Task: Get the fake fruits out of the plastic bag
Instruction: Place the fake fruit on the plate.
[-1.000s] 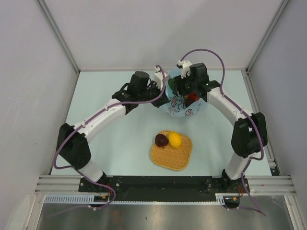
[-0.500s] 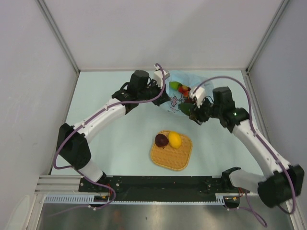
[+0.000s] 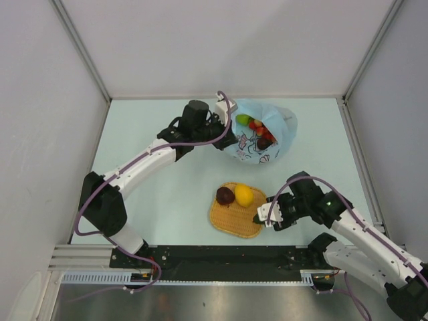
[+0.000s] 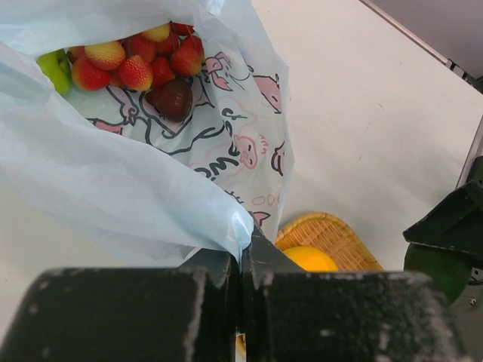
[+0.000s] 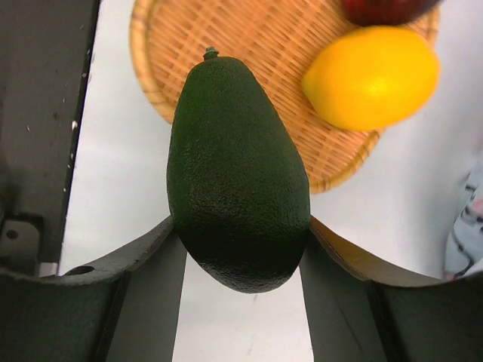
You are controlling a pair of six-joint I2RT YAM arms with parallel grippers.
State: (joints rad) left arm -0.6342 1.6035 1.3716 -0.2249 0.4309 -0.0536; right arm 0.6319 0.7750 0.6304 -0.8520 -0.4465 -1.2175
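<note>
The pale blue plastic bag (image 3: 262, 137) lies at the back of the table with its mouth open. My left gripper (image 3: 224, 136) is shut on the bag's edge (image 4: 226, 219) and holds it up. Inside the bag I see red berries (image 4: 136, 64), a dark plum (image 4: 172, 98) and a green fruit (image 4: 51, 68). My right gripper (image 3: 262, 218) is shut on the dark green avocado (image 5: 235, 166) just above the right edge of the woven orange tray (image 3: 227, 223). A lemon (image 3: 244, 195) and a dark plum (image 3: 225, 196) lie in the tray.
Grey walls stand on the left, back and right. A black rail (image 3: 221, 257) runs along the near table edge, close below the tray. The tray (image 5: 249, 30) and the lemon (image 5: 370, 75) show under the avocado in the right wrist view.
My right gripper has left the bag with the avocado and swung down to the tray's right edge. The left gripper has kept its hold on the bag.
</note>
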